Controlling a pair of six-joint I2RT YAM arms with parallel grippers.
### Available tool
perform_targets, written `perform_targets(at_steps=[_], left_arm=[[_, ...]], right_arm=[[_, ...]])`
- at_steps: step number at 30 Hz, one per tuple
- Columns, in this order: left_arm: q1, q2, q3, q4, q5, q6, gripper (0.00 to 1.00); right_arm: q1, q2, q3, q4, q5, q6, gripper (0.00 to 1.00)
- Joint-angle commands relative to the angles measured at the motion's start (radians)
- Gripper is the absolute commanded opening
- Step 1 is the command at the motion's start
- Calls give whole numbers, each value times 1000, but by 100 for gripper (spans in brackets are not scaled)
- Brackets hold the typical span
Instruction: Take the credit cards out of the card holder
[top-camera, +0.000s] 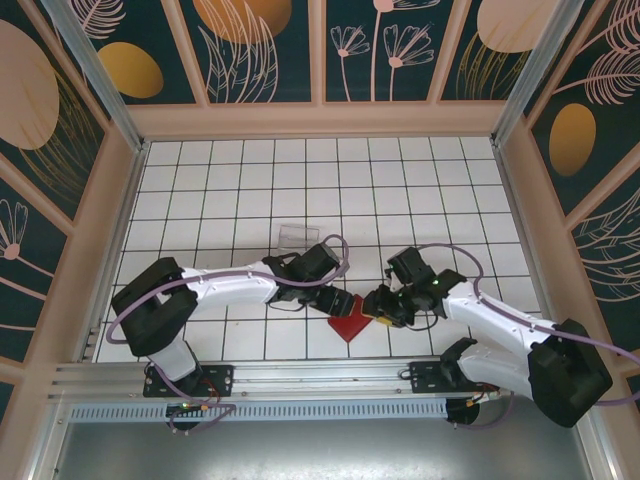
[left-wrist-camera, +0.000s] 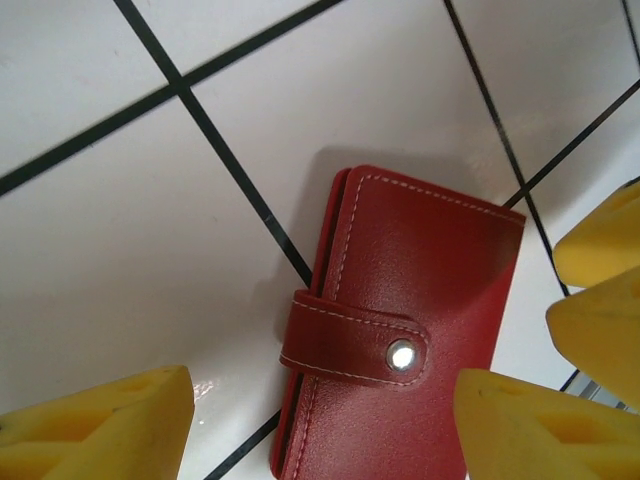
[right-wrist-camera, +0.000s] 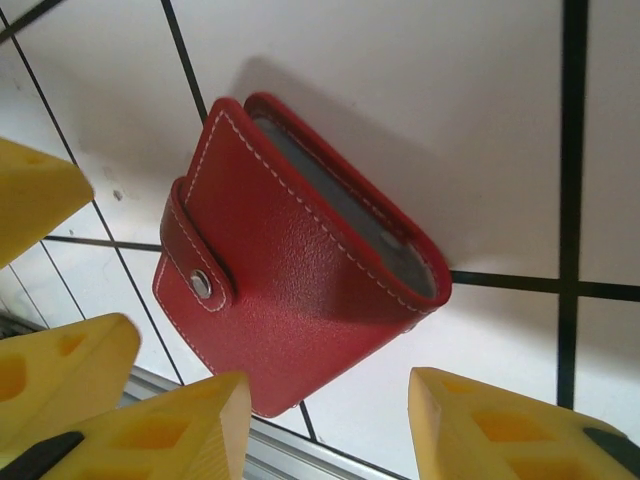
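The red card holder (top-camera: 350, 322) lies flat on the white tiled table near the front edge, folded shut, with its tab snapped over a silver stud (left-wrist-camera: 401, 354). My left gripper (top-camera: 326, 298) hangs just above its left side, open, its yellow fingertips (left-wrist-camera: 100, 425) straddling the tab end (left-wrist-camera: 355, 340) without gripping. My right gripper (top-camera: 380, 305) is at its right side, also open, with the card holder (right-wrist-camera: 290, 290) just beyond its fingertips (right-wrist-camera: 190, 430). A grey lining (right-wrist-camera: 345, 205) shows at the open end. The credit cards are hidden inside.
A clear plastic box (top-camera: 298, 237) stands on the tiles just behind the left arm. The metal front rail (top-camera: 300, 375) runs close to the card holder. The other arm's yellow fingers (left-wrist-camera: 600, 290) (right-wrist-camera: 45, 200) crowd in from the side. Wooden walls enclose the table.
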Motion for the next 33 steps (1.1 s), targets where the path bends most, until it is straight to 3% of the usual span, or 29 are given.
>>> perform_targets(at_steps=[1, 16, 30, 33], left_arm=[[-12, 9, -2, 38, 25, -3, 70], [-2, 17, -68, 140, 70, -80, 71], [95, -123, -252, 281, 152, -170, 67], [96, -132, -262, 281, 151, -181, 66]], right_arm=[[16, 15, -24, 57, -41, 32, 46], [36, 109, -29, 169, -50, 47, 47], [36, 290, 125, 305, 4, 30, 45], [36, 273, 141, 246, 57, 28, 45]])
